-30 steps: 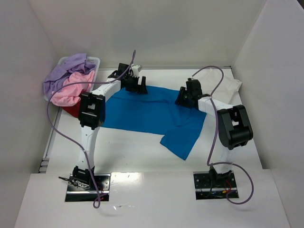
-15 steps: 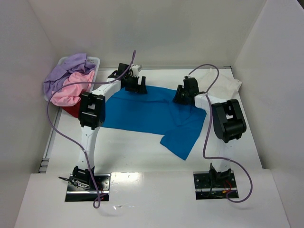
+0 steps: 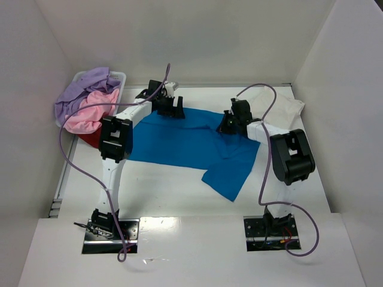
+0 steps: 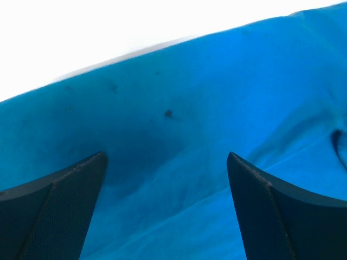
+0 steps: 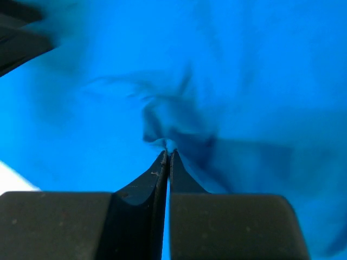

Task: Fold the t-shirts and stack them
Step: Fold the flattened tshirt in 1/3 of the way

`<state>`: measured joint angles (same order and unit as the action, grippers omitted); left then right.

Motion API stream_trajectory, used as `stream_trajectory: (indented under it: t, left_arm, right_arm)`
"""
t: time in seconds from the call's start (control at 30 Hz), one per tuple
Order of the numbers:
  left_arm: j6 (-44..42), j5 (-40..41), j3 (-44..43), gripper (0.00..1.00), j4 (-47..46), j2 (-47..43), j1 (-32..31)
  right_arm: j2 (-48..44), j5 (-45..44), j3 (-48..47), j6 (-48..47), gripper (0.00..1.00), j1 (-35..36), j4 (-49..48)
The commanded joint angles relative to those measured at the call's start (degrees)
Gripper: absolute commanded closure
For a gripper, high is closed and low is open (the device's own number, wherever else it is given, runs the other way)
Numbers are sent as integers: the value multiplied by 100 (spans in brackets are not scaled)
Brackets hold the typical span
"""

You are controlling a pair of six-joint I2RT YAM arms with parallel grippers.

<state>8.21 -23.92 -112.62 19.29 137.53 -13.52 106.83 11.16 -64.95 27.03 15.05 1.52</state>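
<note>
Far left: other t-shirts heaped in basket. My left hand has fingers wide apart, over far edge of blue t-shirt spread mid-worktop. My right hand is pinched together on small blue pucker. Risk: thin pinch slips, or one-sided lift drags shirt crooked.

shirt on table, basket at far left
</note>
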Motion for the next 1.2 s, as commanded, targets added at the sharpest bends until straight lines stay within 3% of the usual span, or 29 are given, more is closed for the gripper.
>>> stream_trajectory:
  t: [0.0,0.2,0.23,0.3,0.33,0.37,0.4,0.5,0.63,0.7,0.77,0.9,1.17]
  left_arm:
    - [120,-95,-146,1,31,186,42]
    - [120,-148,-146,1,31,239,95]
    - [120,-148,-146,1,31,239,95]
    - [120,-148,-146,1,31,239,95]
    - [120,-148,-146,1,31,239,95]
    - [120,-148,-146,1,31,239,147]
    - [120,-148,-146,1,31,239,148]
    - [120,-148,-146,1,31,239,148]
    - [120,-148,-146,1,31,239,148]
    - [120,-148,-146,1,84,177,200]
    - [120,-148,-146,1,84,125,200]
    - [120,-148,-33,1,84,124,253]
    - [120,-148,-32,1,84,124,253]
  right_arm:
    - [-855,545,429,241,95,401,-372]
    - [-989,773,879,496,80,982,-503]
    - [-927,774,879,497,66,982,-503]
    - [-813,774,879,497,59,1043,-346]
    - [-812,582,879,549,46,1044,-345]
    - [-873,581,879,549,46,1044,-276]
    - [-970,389,809,549,36,1044,-223]
    - [-1163,-530,677,497,25,1044,198]
    - [-1559,-1343,624,654,25,790,656]
    - [-1814,-1871,693,1093,25,246,1078]
    - [-1945,-1802,781,1208,25,-430,1131]
    - [-2025,-2107,722,1209,27,-976,1131]
    - [-1349,-2004,518,1147,28,-1153,1175]
